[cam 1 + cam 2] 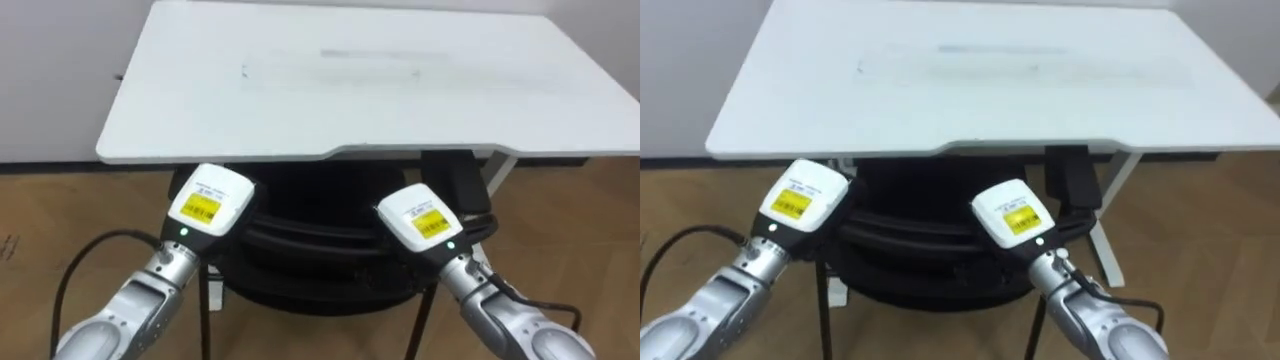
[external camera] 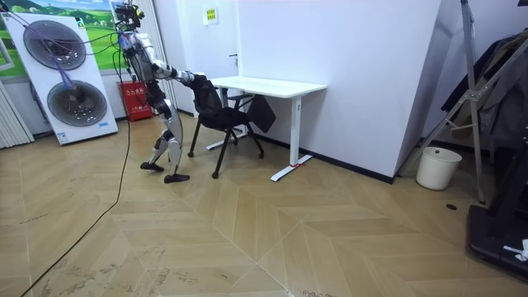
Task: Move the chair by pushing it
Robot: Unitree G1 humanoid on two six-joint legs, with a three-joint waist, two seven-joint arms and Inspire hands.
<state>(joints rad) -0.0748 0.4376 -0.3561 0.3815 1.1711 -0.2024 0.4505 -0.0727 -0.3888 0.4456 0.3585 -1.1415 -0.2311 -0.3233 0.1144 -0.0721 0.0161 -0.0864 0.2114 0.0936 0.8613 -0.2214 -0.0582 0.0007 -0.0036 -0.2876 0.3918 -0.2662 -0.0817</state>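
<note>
A black chair (image 1: 320, 250) stands partly under the near edge of a white desk (image 1: 350, 80), its backrest towards me. My left hand (image 1: 208, 203) and right hand (image 1: 420, 217) rest side by side against the top of the backrest, backs up. In the room view I stand behind the chair (image 2: 221, 115), both arms stretched out to its back, with the desk (image 2: 272, 85) against the white wall beyond it.
The desk's white leg (image 1: 500, 165) stands at the chair's right. In the room view, two stacked white machines (image 2: 70, 78) and a red box (image 2: 136, 99) stand behind me; a white bucket (image 2: 437, 167) and a rack (image 2: 487, 99) stand far right. Open wooden floor lies around.
</note>
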